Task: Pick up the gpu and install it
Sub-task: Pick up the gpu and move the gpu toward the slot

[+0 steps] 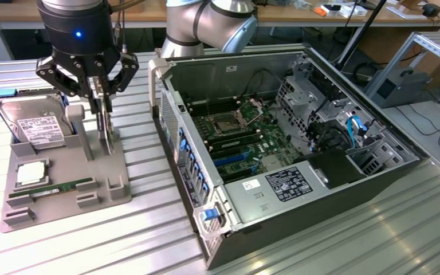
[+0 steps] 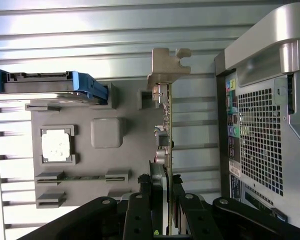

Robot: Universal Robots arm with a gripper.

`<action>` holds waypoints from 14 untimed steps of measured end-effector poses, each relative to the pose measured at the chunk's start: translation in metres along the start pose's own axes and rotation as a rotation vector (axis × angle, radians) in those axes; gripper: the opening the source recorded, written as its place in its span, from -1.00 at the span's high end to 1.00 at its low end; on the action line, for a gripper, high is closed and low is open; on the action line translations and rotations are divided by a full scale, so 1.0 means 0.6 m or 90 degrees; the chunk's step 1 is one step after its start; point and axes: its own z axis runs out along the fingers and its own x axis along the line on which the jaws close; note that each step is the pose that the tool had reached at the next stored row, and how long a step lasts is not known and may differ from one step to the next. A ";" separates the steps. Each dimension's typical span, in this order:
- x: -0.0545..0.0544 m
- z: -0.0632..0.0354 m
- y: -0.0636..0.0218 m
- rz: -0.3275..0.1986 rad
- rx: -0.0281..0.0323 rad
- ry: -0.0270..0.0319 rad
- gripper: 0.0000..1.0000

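The gpu point(image 1: 106, 133) point(image 2: 165, 130), a thin dark expansion card, stands upright on its long edge over a grey parts holder point(image 1: 90, 183) point(image 2: 125, 165), near the holder's edge that faces the computer case. Its silver metal bracket point(image 2: 167, 65) is at one end, pointing away from the wrist camera. The tool point(image 1: 100, 97) point(image 2: 165, 196) comes down from above. It is closed narrowly on the card's top edge, with one black finger point(image 2: 140, 212) pressed to each flat face. I cannot tell whether the card's lower edge sits in its slot or has lifted clear.

The holder lies on a ribbed metal tabletop point(image 1: 342, 240) point(image 2: 90, 30), on the exterior view's left. It also carries a silver hard drive point(image 1: 32, 123) point(image 2: 50, 85) in a blue carrier, propped on edge at the far end. A square processor chip point(image 1: 32, 172) point(image 2: 56, 146) lies flat in a recess. A narrow green RAM stick point(image 1: 52, 188) point(image 2: 82, 177) lies in a long slot near the front.

Just beside the holder, on the exterior view's right, an open desktop computer case point(image 1: 403, 166) point(image 2: 265, 125) lies on its side. Its green motherboard point(image 1: 239, 134) faces up, showing an empty processor socket, blue slots and cable bundles. The silver robot arm point(image 1: 204, 23) rises behind the case.
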 end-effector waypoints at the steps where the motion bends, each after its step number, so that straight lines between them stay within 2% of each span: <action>1: 0.000 0.000 0.000 0.000 0.0000 -0.0001 0.47; 14: 0.000 -0.008 0.000 0.000 0.0001 0.0000 0.47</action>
